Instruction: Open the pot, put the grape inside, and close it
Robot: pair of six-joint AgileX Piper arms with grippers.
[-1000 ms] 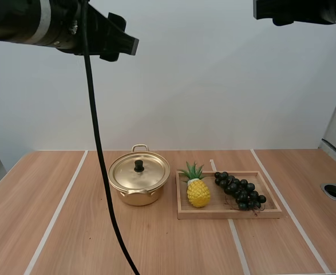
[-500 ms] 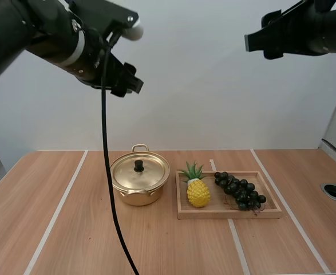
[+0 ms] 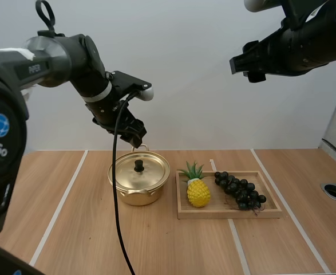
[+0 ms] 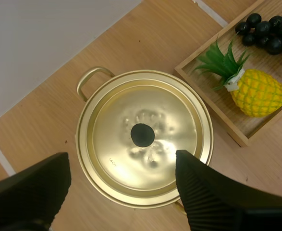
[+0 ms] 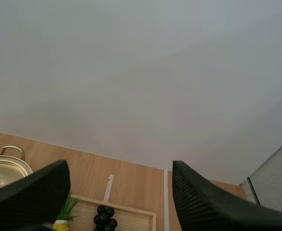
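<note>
Both spread wide: left gripper (image 4: pixel 121 160) over black round knob (image 4: pixel 142 135) of lidded gold metal pot (image 3: pixel 136 197) to lift it, right gripper (image 5: pixel 119 166) seemingly parked high.

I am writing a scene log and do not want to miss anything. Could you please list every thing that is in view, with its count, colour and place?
pot: one, gold, on the table, left of the tray
lid: one, gold with a black knob, closed on the pot
wooden tray: one, light wood, on the table, right of the pot
pineapple: one, yellow with green leaves, at the tray's left end
bunch of grapes: one, dark, in the tray, right of the pineapple
table: one, light wood with white lines
round hole: one, dark with a grey rim, near the table's right edge
left gripper: one, black, open, above the lid
right gripper: one, black, open, high above the table
</note>
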